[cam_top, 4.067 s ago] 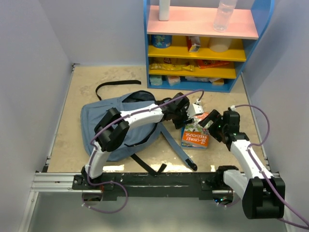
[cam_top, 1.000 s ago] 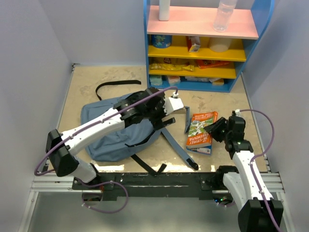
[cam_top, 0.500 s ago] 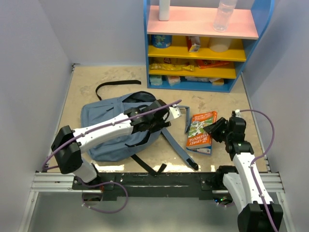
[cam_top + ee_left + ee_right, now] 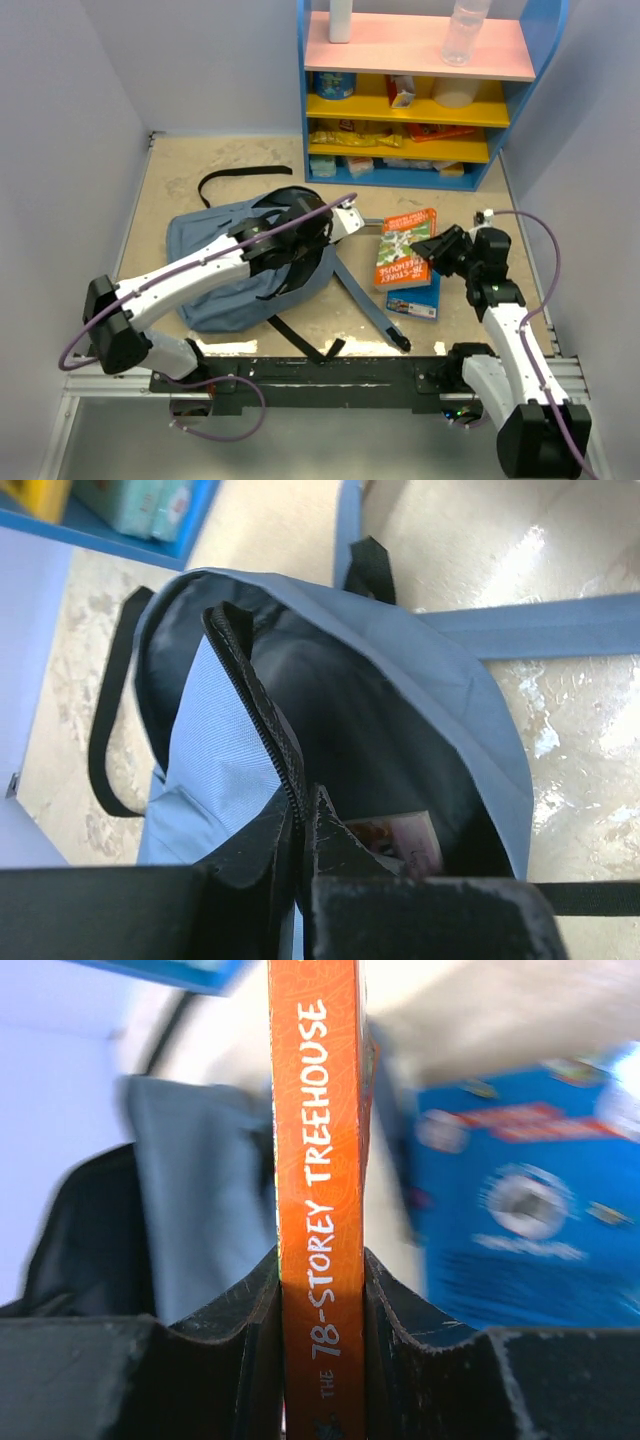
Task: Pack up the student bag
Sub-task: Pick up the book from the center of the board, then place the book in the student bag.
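Left of centre on the beige speckled tabletop (image 4: 200, 160) lies the student bag (image 4: 225, 275), a large soft grey-blue fabric backpack, lying flat with its dark mouth gaping toward the middle of the tabletop. My left pincer (image 4: 303, 808) is pressed together on the black zip edge (image 4: 255, 710) of that mouth, holding the grey-blue flap up so the black lining shows. Something flat with a pinkish face (image 4: 400, 842) sits deep inside, and what it is I cannot tell. My right pincer (image 4: 320, 1265) pinches a slim orange paperback book (image 4: 318, 1150) at its spine, between the two black fingers. I hold it raised just right of the bag's padded grey-blue shoulder strap (image 4: 370, 305). Partly beneath it a flat blue book (image 4: 428, 302) lies on the tabletop. A thin black webbing strap (image 4: 215, 180) loops out on the far side of the bag
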`<act>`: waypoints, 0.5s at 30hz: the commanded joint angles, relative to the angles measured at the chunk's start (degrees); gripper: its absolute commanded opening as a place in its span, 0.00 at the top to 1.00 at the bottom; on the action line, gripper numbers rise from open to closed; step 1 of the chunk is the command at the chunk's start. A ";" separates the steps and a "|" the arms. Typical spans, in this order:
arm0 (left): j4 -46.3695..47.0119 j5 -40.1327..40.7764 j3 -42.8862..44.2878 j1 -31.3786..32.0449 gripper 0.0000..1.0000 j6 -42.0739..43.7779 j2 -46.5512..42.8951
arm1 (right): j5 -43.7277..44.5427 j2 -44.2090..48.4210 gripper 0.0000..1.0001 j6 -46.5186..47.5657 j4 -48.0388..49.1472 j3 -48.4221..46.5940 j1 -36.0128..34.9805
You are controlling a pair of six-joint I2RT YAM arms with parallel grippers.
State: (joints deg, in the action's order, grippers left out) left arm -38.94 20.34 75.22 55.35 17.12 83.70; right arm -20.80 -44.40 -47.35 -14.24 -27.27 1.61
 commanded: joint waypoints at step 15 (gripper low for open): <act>6.68 -2.06 -2.71 -4.81 1.00 3.62 -19.98 | -1.36 -28.45 1.00 -14.61 36.75 -26.43 -33.50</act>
State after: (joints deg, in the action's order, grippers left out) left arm -38.68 17.47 71.50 50.68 18.70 67.81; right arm -23.46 -69.56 -58.98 16.58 -50.33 -28.62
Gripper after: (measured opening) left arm 0.056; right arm 0.312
